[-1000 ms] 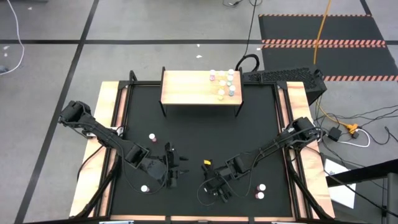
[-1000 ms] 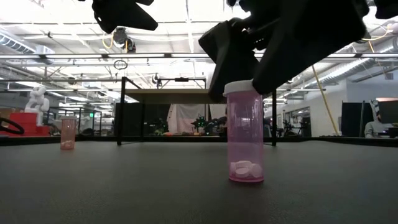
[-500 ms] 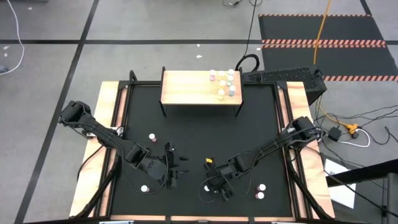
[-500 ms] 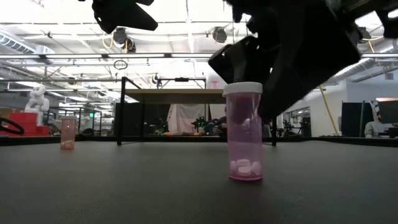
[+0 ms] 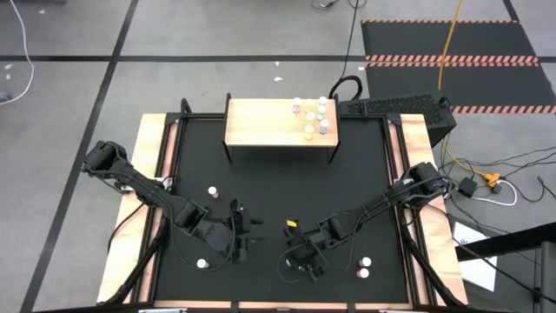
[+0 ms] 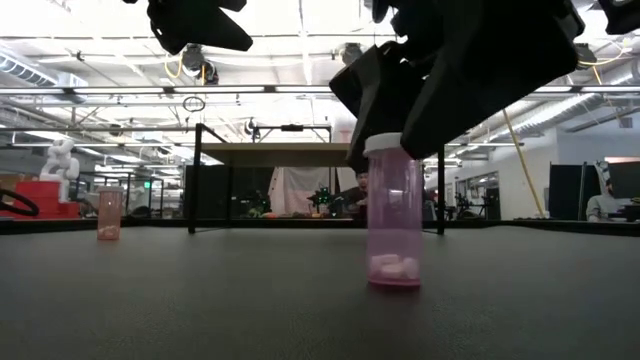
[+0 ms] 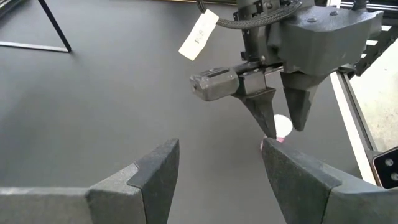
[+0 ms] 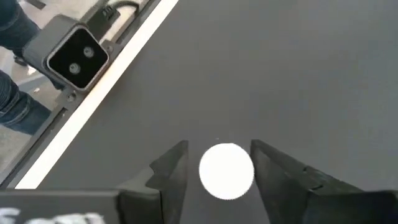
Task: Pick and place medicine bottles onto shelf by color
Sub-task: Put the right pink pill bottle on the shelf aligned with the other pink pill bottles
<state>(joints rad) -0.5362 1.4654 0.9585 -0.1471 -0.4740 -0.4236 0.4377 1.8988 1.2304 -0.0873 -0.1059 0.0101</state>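
A pink bottle (image 6: 393, 215) with a white cap (image 8: 226, 171) stands upright on the black mat near its near edge. My right gripper (image 5: 300, 261) is open above it and points down. Its fingertips (image 8: 273, 168) stand on either side of the cap, and I cannot tell whether they touch it. My left gripper (image 7: 217, 180) is open and hovers over the mat left of it (image 5: 242, 236). The tan shelf (image 5: 278, 122) stands at the far edge, with several bottles (image 5: 313, 117) on its right part.
Loose bottles stand on the mat: one at far left (image 5: 212, 191), one at near left (image 5: 201, 263), and two at near right (image 5: 364, 267). The low camera (image 8: 78, 56) sits on the near rail. A large black box lies beyond the far right corner.
My right gripper has swayed sideways over the pink bottle and come back. It has sunk a little, so its fingertips now flank the cap. The bottle stays upright on the mat.
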